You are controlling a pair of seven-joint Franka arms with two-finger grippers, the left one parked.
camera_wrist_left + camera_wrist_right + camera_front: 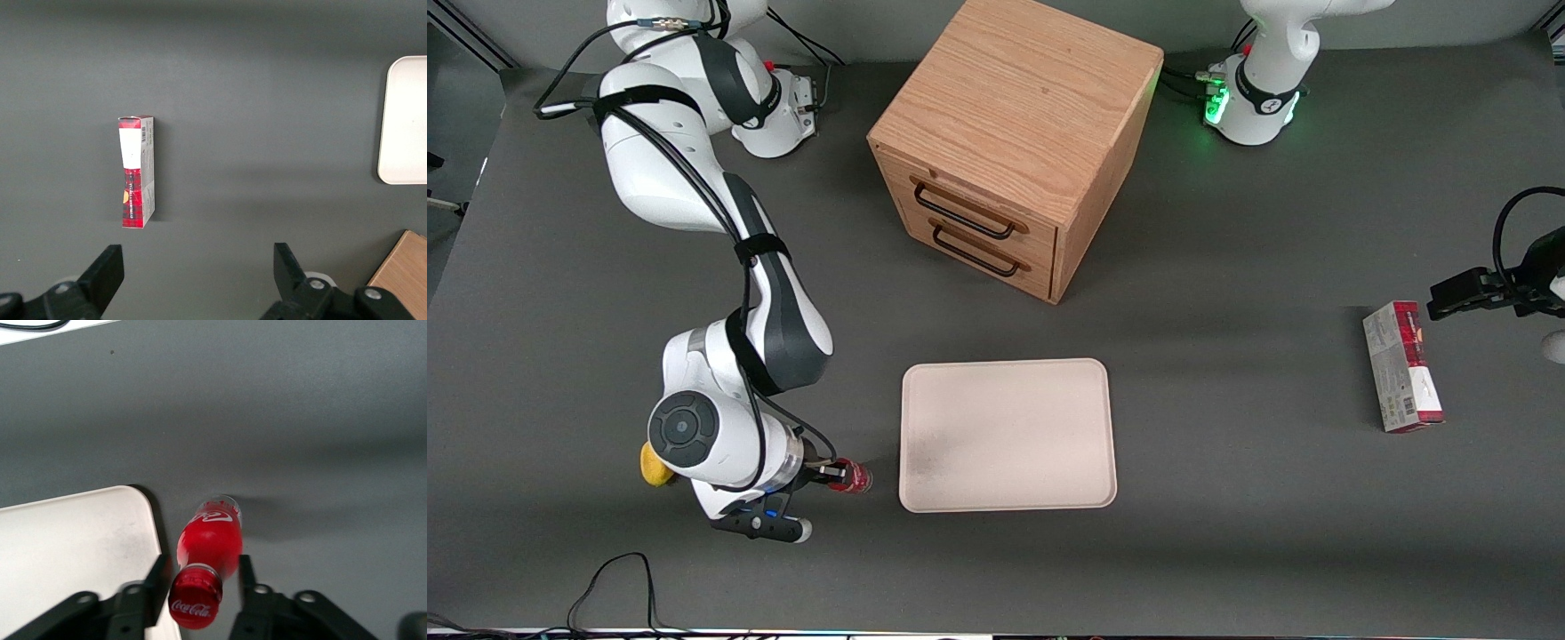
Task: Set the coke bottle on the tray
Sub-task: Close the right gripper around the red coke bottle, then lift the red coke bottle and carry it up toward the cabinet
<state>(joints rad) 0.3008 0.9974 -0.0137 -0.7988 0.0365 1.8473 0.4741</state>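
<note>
The coke bottle [854,478], small with a red cap and red label, is close beside the tray's short edge, at the corner nearer the front camera. It stands upright, cap toward the wrist camera [208,543]. My right gripper [836,473] has a finger on each side of the bottle's upper part [202,565] and is closing on it. The cream-white tray [1007,435] lies flat mid-table with nothing on it; its rounded corner [73,533] is right next to the bottle.
A wooden drawer cabinet [1014,133] stands farther from the front camera than the tray. A white-and-red carton box [1402,366] lies toward the parked arm's end of the table. A yellow object [656,465] peeks out beside my wrist.
</note>
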